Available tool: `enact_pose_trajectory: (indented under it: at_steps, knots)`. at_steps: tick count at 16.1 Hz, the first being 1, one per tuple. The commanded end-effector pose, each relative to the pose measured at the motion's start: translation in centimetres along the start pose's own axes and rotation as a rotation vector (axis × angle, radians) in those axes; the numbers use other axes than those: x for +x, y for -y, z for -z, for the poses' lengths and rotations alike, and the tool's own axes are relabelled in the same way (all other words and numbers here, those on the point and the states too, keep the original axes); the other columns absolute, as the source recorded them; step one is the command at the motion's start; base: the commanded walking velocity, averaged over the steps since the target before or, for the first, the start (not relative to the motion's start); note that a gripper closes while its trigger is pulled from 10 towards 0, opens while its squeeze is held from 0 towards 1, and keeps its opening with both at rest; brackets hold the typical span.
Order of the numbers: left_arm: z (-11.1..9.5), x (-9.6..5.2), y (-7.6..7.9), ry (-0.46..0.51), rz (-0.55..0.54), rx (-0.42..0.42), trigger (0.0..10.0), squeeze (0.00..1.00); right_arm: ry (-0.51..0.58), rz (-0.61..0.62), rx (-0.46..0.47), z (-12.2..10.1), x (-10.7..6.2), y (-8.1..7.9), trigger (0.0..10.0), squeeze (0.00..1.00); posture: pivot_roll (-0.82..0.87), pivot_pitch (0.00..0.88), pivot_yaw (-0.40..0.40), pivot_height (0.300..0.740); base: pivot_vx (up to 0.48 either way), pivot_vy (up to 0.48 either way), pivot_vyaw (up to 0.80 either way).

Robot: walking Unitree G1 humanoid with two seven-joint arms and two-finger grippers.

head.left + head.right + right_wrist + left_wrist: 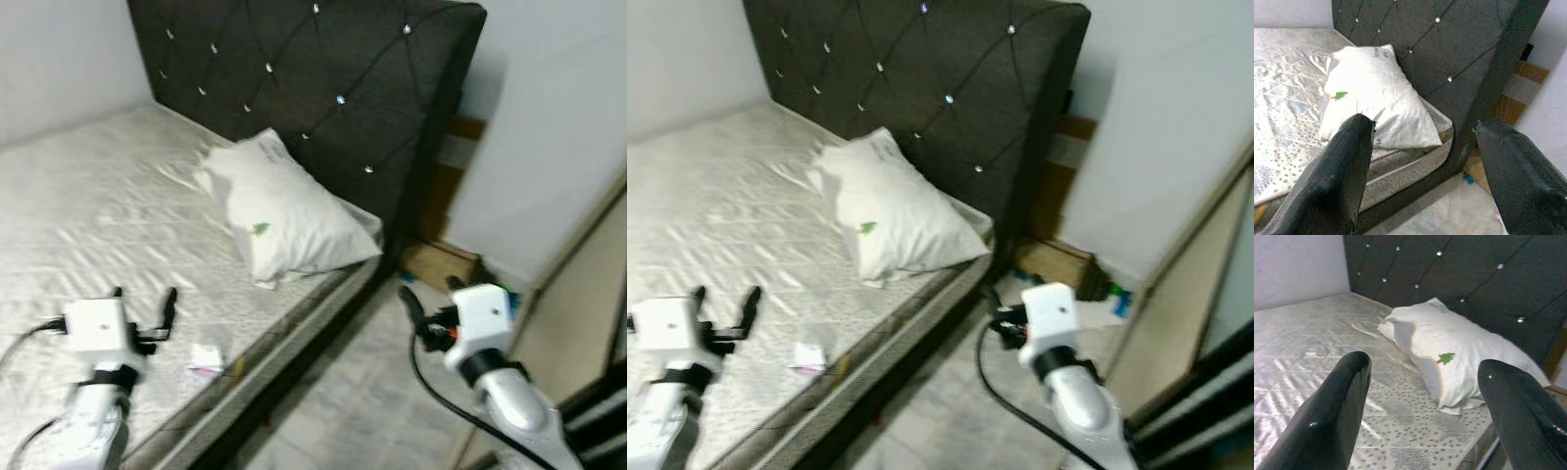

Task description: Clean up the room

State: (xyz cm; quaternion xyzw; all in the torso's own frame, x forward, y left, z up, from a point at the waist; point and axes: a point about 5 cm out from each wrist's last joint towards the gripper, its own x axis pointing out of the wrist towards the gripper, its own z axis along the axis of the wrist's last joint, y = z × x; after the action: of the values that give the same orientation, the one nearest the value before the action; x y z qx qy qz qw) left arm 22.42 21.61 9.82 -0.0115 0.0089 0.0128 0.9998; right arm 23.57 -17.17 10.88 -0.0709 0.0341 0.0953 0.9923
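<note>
Bed: bare quilted mattress (98,206), white pillow (284,215) far right.
Litter: small white wrapper (206,357), near edge.
Left gripper (144,302): wide, empty; left of wrapper.
Right gripper (428,296): wide, empty.

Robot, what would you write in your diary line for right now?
left tool: open, over mattress | right tool: open, over floor beside bed | pillow: against headboard | small wrapper: near mattress edge
</note>
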Motion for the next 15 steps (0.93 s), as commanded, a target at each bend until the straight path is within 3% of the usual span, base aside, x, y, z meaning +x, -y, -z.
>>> enact_pose_trajectory:
  at_steps: [1,10,15]
  knots:
    - [-0.38,0.1,-0.14,0.015,0.004,0.008,10.0,0.0,0.018,0.0,0.0,-0.5,0.22,-0.04,10.0,0.0,-0.06,0.0,-0.066,0.74,0.285,0.0,0.0]
    - [-0.4,0.22,-0.13,0.017,0.004,0.005,10.0,0.0,0.015,0.003,0.017,-0.44,0.38,0.02,10.0,0.0,-0.06,0.0,-0.065,0.74,0.308,0.0,0.0]
    - [-0.29,0.26,-0.41,0.018,-0.031,0.019,10.0,0.0,0.016,0.002,-0.006,-0.43,0.44,-0.02,10.0,0.0,-0.06,0.0,-0.066,0.74,0.0,0.0,0.12]
